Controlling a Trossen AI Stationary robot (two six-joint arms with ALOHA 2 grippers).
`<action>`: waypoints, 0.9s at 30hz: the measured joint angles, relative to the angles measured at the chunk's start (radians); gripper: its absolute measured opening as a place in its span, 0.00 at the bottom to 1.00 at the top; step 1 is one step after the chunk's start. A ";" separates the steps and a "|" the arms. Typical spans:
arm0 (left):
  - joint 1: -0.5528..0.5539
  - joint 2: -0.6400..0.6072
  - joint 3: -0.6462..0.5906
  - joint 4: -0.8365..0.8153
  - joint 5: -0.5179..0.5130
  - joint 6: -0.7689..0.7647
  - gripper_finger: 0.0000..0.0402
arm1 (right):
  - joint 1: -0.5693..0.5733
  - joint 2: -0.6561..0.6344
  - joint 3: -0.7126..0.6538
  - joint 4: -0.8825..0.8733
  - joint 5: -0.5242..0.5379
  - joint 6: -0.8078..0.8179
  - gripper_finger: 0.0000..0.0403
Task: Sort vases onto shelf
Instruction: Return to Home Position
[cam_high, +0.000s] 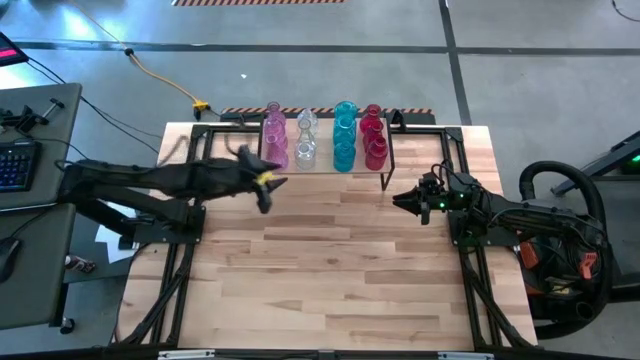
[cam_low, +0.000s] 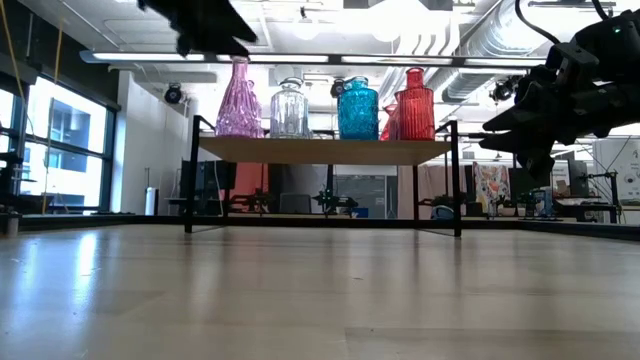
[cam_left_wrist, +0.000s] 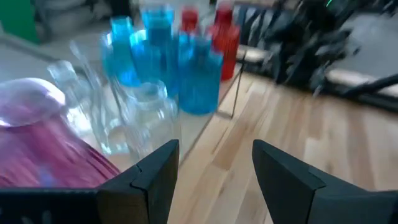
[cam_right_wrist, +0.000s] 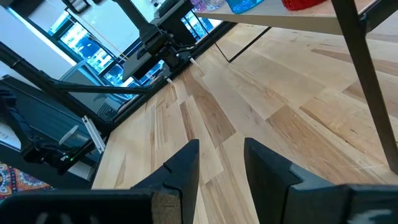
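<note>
The shelf (cam_low: 320, 150) stands at the table's far middle on thin black legs. On its board stand the vases in rows by colour: pink (cam_high: 274, 140), clear (cam_high: 306, 140), teal-blue (cam_high: 345, 135) and red (cam_high: 374, 135). My left gripper (cam_high: 272, 190) hovers above the table by the shelf's near left corner. It is open, with nothing between its fingers (cam_left_wrist: 155, 177), and the pink vase (cam_left_wrist: 43, 137) and clear vases (cam_left_wrist: 137, 118) are close ahead of it. My right gripper (cam_high: 400, 200) waits open near the shelf's near right leg, holding nothing (cam_right_wrist: 221, 162).
The wide wooden tabletop (cam_high: 330, 270) lies bare in front of the shelf. A desk with a keyboard (cam_high: 15, 165) stands off the table's left edge. A yellow cable (cam_high: 165, 80) runs over the floor behind the table.
</note>
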 joint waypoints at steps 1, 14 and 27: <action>-0.002 -0.035 0.000 -0.007 0.004 0.014 0.49 | 0.000 0.000 0.000 0.000 0.000 0.000 0.27; -0.015 -0.533 -0.102 -0.229 0.149 0.085 0.49 | 0.000 0.000 0.000 0.000 0.000 0.000 0.27; -0.015 -0.812 -0.583 0.248 0.201 0.128 0.49 | 0.000 0.000 0.000 0.000 0.000 0.000 0.27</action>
